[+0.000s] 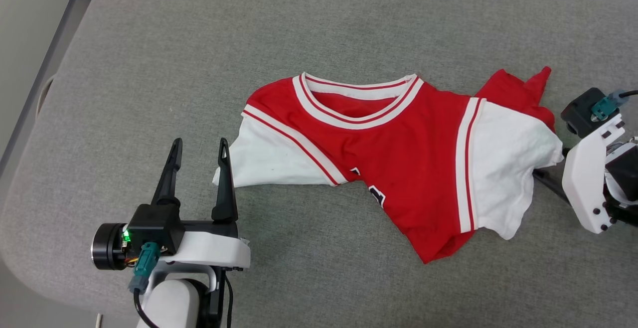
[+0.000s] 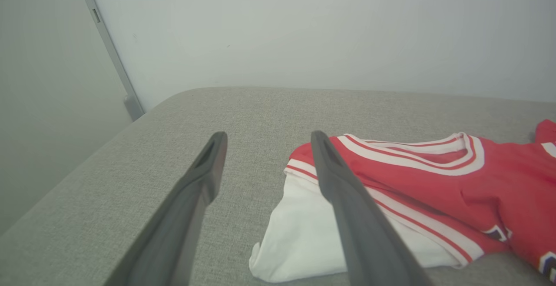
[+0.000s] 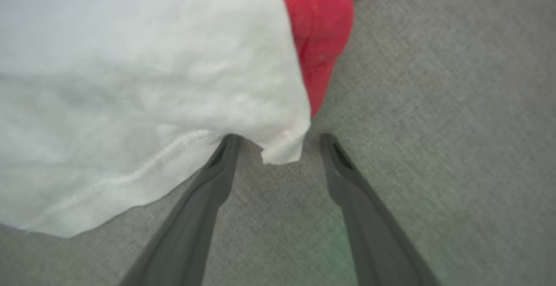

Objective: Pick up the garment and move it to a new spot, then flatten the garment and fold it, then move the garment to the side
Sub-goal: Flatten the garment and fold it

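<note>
Head camera, high, facing down over the garment (image 1: 398, 158); left wrist camera, low, facing along its jaws, the same garment's sleeve (image 2: 299, 234) right of them, wall (image 2: 304, 29) beyond; right wrist camera, very near, corner of the opposite sleeve (image 3: 130, 81) between its jaws.

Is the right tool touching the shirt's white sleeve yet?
Touching. In the right wrist view, the right tool has one fingertip tucked under the white sleeve hem, fabric resting on it.

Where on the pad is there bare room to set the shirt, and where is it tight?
Bare: the wide strip of pad beyond the collar of the shirt, and the near strip beside the left claw, on the robot's side of the shirt. Tight: the right side, where the right claw sits at the white sleeve corner.
</note>
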Robot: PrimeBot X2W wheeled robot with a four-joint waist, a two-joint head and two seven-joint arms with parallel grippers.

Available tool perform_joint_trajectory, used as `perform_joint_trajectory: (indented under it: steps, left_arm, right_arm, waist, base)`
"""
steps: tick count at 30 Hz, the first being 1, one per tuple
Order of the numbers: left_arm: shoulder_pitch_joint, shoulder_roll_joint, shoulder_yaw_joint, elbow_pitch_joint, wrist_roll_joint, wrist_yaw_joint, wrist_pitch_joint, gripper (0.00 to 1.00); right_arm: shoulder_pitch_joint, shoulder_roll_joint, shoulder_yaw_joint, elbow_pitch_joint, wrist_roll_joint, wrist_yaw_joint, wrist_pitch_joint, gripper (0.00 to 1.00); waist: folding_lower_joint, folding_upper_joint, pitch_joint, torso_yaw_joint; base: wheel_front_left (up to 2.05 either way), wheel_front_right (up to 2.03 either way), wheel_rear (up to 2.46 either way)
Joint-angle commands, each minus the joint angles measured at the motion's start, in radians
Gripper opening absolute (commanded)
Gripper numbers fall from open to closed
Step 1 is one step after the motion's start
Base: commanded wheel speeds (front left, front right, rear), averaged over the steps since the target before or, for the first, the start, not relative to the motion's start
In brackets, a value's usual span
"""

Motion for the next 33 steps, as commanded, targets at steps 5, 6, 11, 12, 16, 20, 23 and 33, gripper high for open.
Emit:
perform_joint_trajectory:
  steps: [5,6,11,12,16,20,23,33]
  left_arm:
    - [-0.001,-0.004,0.012,0.013,0.014,-0.01,-0.003,1.0]
    - [0.003,-0.005,0.013,0.015,0.016,-0.012,-0.003,1.0]
    - [0.024,-0.005,0.021,0.021,0.021,-0.016,-0.003,1.0]
    - [0.028,-0.005,0.023,0.021,0.022,-0.016,-0.003,1.0]
    - [0.047,-0.006,0.031,0.02,0.019,-0.016,-0.003,1.0]
    - [0.06,-0.006,0.039,0.019,0.022,-0.022,-0.003,1.0]
    - [0.065,-0.006,0.04,0.019,0.023,-0.023,-0.003,1.0]
    - [0.083,-0.006,0.041,0.026,0.023,-0.027,-0.003,1.0]
  right_arm:
    - [0.025,0.01,0.039,0.007,0.029,0.001,-0.064,0.0]
    - [0.025,0.007,0.036,0.0,0.029,0.001,-0.084,0.0]
    - [0.062,-0.025,-0.006,-0.036,0.067,0.001,-0.181,0.0]
    - [0.077,-0.037,-0.016,-0.042,0.075,0.001,-0.195,0.0]
    - [0.126,-0.066,-0.054,-0.059,0.098,0.001,-0.23,0.0]
    - [0.205,-0.103,-0.136,-0.052,0.122,0.001,-0.265,0.0]
    - [0.275,-0.121,-0.204,-0.025,0.142,0.001,-0.281,0.0]
    - [0.505,-0.109,-0.412,0.19,0.188,0.001,-0.295,0.0]
  waist:
    - [0.0,0.0,-0.027,-0.034]
    - [0.0,0.0,-0.036,-0.04]
    - [0.0,0.0,-0.08,-0.074]
    - [0.0,0.0,-0.089,-0.08]
    - [0.0,0.0,-0.112,-0.102]
    - [0.0,0.0,-0.128,-0.123]
    - [0.0,0.0,-0.135,-0.132]
    - [0.0,0.0,-0.151,-0.149]
  base:
    - [0.0,0.0,0.0]
    - [0.0,0.0,0.0]
    - [0.0,0.0,0.0]
    - [0.0,0.0,0.0]
    - [0.0,0.0,0.0]
    - [0.0,0.0,0.0]
    - [0.0,0.0,0.0]
    - [0.0,0.0,0.0]
